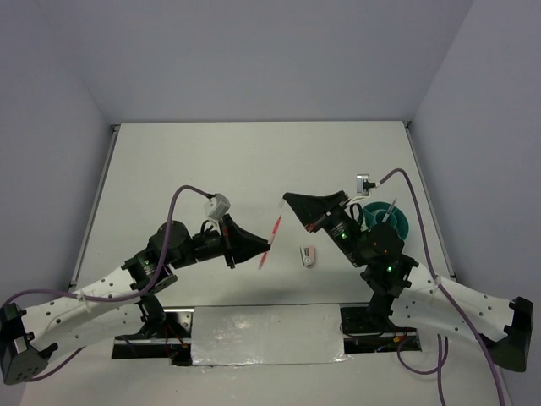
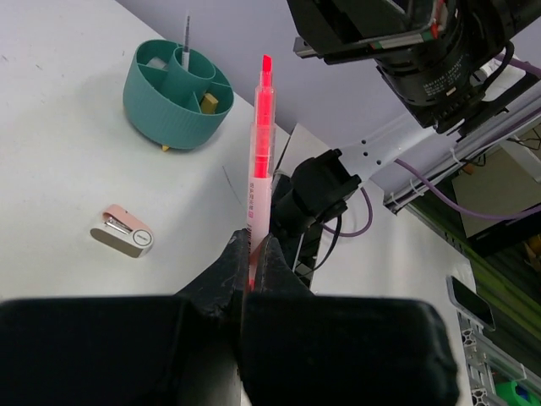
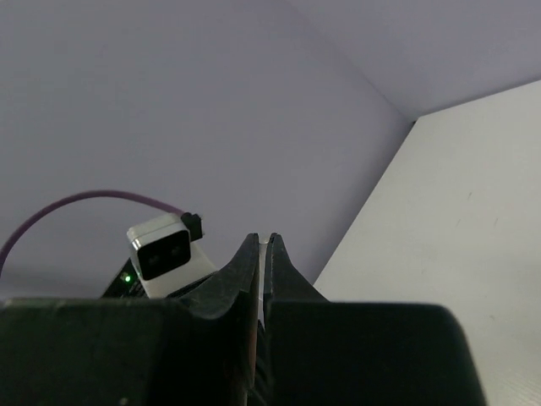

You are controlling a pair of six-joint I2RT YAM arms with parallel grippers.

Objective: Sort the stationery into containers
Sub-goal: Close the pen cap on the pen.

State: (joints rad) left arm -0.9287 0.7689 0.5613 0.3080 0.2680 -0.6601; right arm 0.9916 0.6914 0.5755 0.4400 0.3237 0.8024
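While the left gripper [image 2: 252, 247] is clenched around the middle of the pink-red pen [image 2: 260, 161], part of the pen sticks out on either side of the fingers, clear of the white table [image 1: 211, 169]. Seen from above, the pen hangs tilted in the air near the middle of the scene, between the two arms, with the left jaws closed tight around it.

Just right of the pen, and not touching it, the pink-white mini stapler [image 1: 308, 255] lies flat on the table. Farther off on the right side stands the teal cup [image 2: 169, 97]; in the top view the right arm [image 1: 372, 241] hides part of it. Inside the cup, a thin grey pen [image 2: 186, 38] stands upright in the small round middle compartment, and a yellow-brown block [image 2: 211, 101] sits in a compartment beside it. Something pale lies in another compartment, but what it is I cannot tell.

The right gripper [image 3: 264, 245] is raised off the table with its fingers pressed together and the pen's clear, pale cap grasped between them. It points left, toward the left arm's wrist camera [image 3: 165, 254] and the purple cable [image 3: 76, 207] running from it. From above, its tip sits on the far side of the stapler, near the upper end of the held pen but apart from it.
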